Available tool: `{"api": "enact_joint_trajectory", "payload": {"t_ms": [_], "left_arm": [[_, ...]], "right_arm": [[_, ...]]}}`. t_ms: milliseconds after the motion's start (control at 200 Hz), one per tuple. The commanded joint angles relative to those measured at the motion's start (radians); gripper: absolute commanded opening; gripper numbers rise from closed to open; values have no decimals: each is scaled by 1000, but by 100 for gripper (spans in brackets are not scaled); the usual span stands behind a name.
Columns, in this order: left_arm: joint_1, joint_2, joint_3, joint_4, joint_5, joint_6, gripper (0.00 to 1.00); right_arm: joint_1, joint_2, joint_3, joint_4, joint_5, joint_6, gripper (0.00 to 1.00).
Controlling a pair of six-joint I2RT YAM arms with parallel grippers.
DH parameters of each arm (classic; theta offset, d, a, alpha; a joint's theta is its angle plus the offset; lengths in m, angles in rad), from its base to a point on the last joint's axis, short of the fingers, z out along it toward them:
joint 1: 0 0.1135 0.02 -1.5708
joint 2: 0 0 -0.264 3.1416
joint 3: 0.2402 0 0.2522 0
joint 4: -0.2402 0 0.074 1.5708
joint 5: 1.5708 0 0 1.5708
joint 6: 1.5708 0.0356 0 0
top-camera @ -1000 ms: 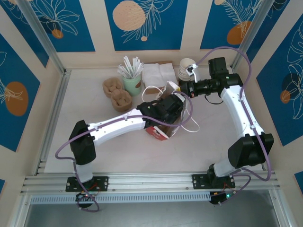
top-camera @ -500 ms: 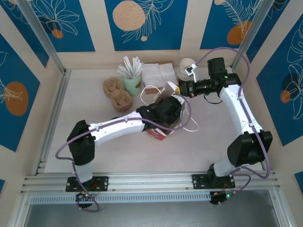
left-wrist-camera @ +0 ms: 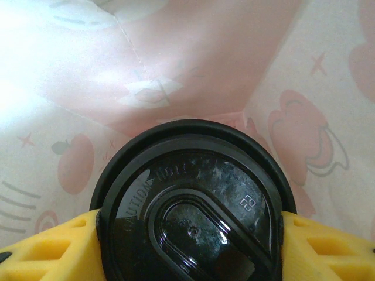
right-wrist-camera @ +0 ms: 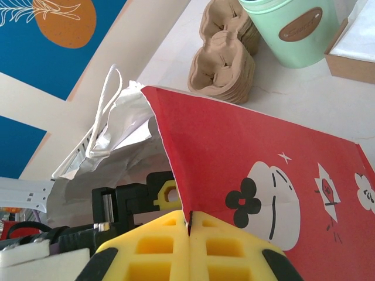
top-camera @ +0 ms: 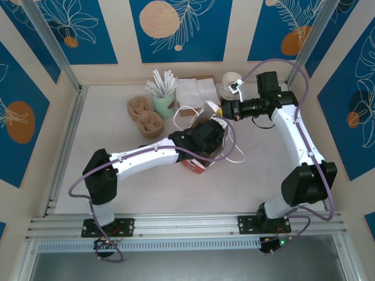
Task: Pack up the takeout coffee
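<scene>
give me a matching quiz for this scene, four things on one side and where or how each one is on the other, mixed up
Things:
1. takeout coffee
2. red bag
3. pale green cup
4. brown cup carriers

States:
A. full of white sticks
B. top edge pinched by the right fingers
C. lying on the table, untouched
D. gripped between the left fingers

Pairs: 1-D, 2-B, 3-A, 4-C
</scene>
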Motion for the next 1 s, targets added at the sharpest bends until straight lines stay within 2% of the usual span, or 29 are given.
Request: {"api": "enact_joint_trajectory", "payload": {"t_ms": [0, 825, 995], "left_arm": [[29, -30, -6, 21, -17, -40, 58], [52, 27, -9, 64, 40, -75, 58], [62, 39, -7, 70, 44, -69, 58]], "right_arm": [[13, -3, -21, -35, -69, -2, 4], [20, 23, -13, 28, -91, 42, 3], [19, 23, -21, 0, -98, 2, 3]]}}
